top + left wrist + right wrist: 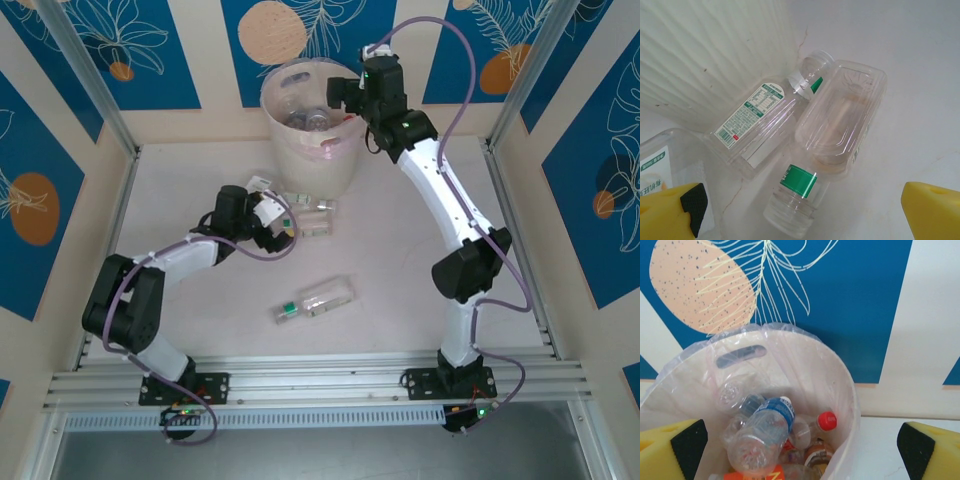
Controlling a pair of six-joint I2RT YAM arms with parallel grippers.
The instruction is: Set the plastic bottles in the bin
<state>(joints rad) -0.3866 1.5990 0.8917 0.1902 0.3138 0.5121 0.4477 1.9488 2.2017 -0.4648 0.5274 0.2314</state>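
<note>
Right gripper (800,452) hangs over the bin (305,165), on the 3 o'clock side of its rim. Its jaws are spread wide with nothing between them.

The bin sits at 12 o'clock on the table (400,300), against the back wall. I count several bottles in it. A blue-label bottle (767,427) lies on top of the pile, and a red-cap bottle (825,421) sits at its 3 o'clock.

Left gripper (800,207) is low over the table at the bin's 6 o'clock, jaws fully apart and holding nothing. Under it are two of the bottles, lying head to tail and touching:
- a label-up bottle (757,127)
- a clear square bottle (840,115) at its 3 o'clock

The ribbed bin wall is just beside the label-up bottle at 10 o'clock, so that side is tight. A third bottle (657,165) is at 8 o'clock in the left wrist view, partly behind the yellow finger (665,212).

A loose bottle (315,300) lies on its side mid-table, well apart from the others. Nothing is near it.
</note>
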